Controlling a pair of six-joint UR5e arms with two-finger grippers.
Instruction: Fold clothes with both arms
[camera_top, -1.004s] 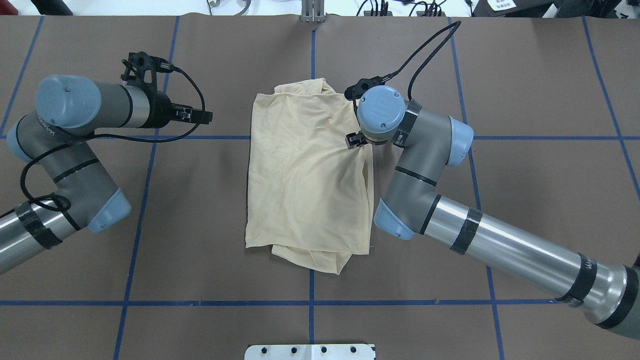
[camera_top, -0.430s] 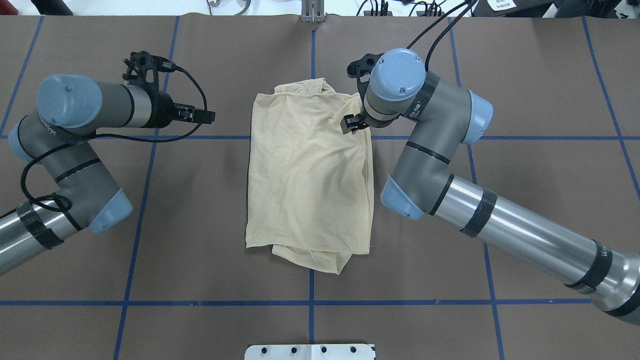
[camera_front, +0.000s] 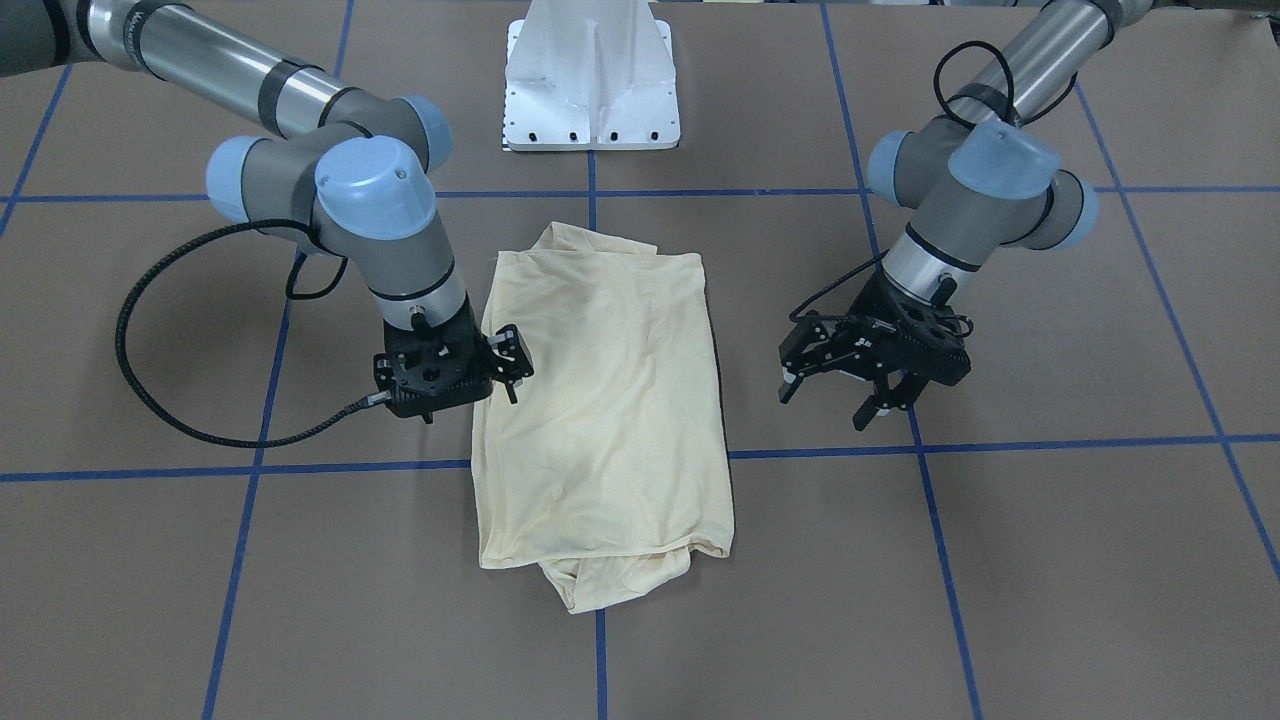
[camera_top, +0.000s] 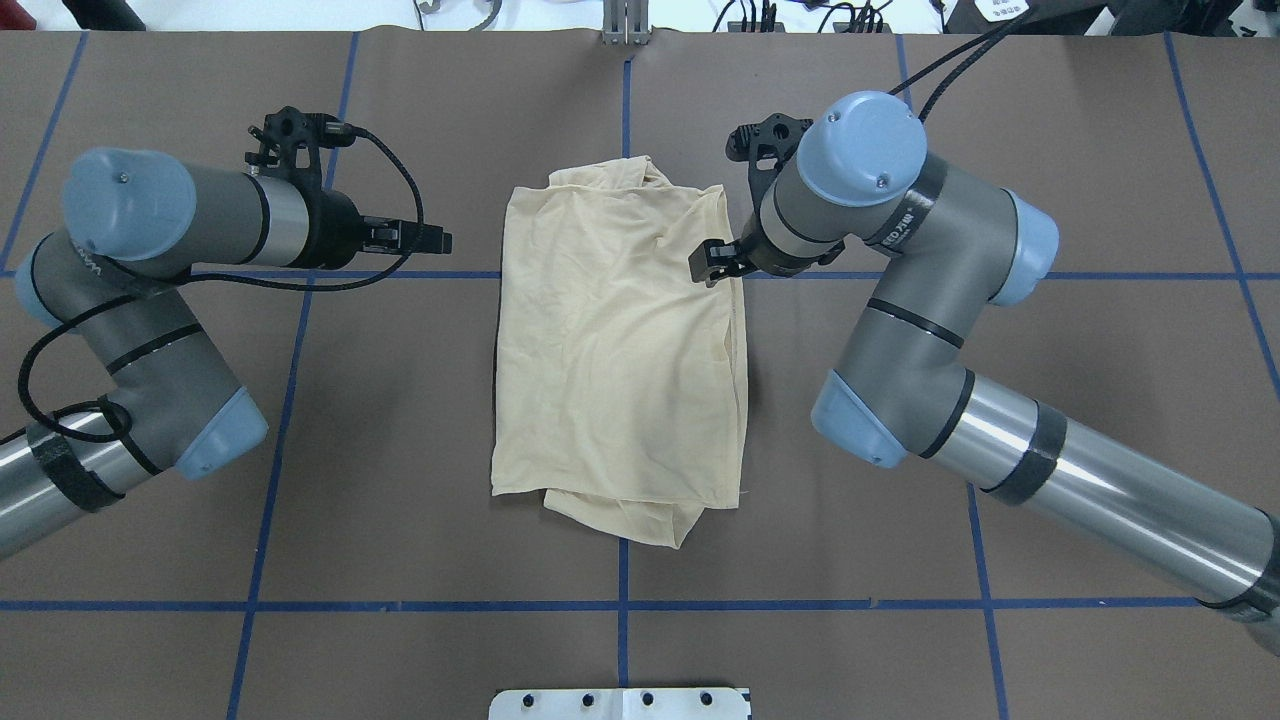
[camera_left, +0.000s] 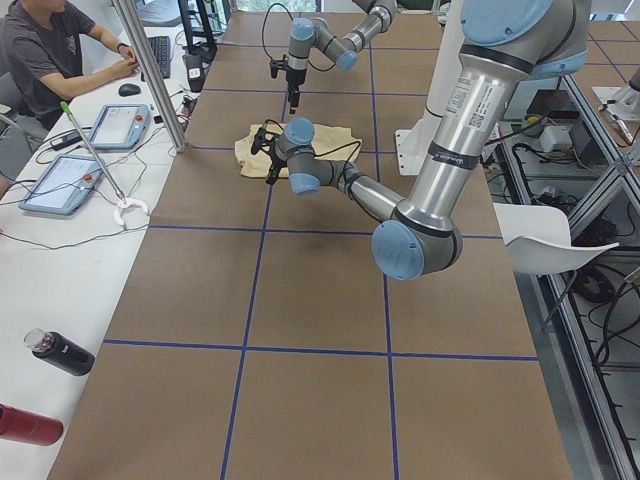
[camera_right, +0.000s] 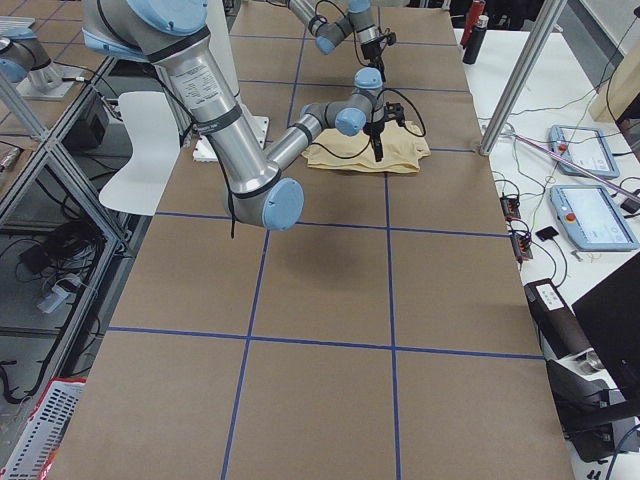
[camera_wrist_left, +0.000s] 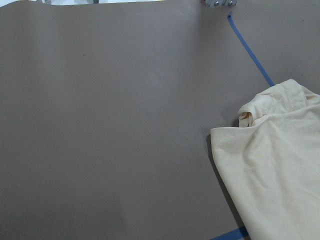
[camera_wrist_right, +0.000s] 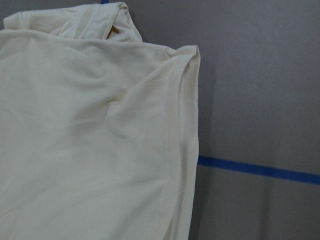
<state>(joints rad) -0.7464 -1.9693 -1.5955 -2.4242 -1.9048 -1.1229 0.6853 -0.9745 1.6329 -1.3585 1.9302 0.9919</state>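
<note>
The pale cream shirt (camera_top: 620, 350) lies folded into a rough rectangle at the table's middle, with a bunched end sticking out at each short side. No print shows. My right gripper (camera_top: 708, 265) hovers open over the shirt's edge on my right (camera_front: 600, 400), nothing between its fingers (camera_front: 510, 365). The right wrist view shows that hemmed edge (camera_wrist_right: 180, 150) lying flat. My left gripper (camera_top: 440, 240) is open and empty (camera_front: 822, 405), off the shirt's other side over bare table. The left wrist view catches the shirt's far corner (camera_wrist_left: 280, 165).
The brown table cover carries a grid of blue tape lines (camera_top: 622, 605). The white pedestal base (camera_front: 590, 80) stands at the robot's side. A person (camera_left: 50, 50) sits at a side desk with tablets (camera_left: 115, 125); bottles (camera_left: 60, 352) lie there too.
The right arm's wrist has swung outward to the right and its gripper has risen higher over the shirt's edge. The left gripper has crept a little toward the shirt. The shirt has not moved.
</note>
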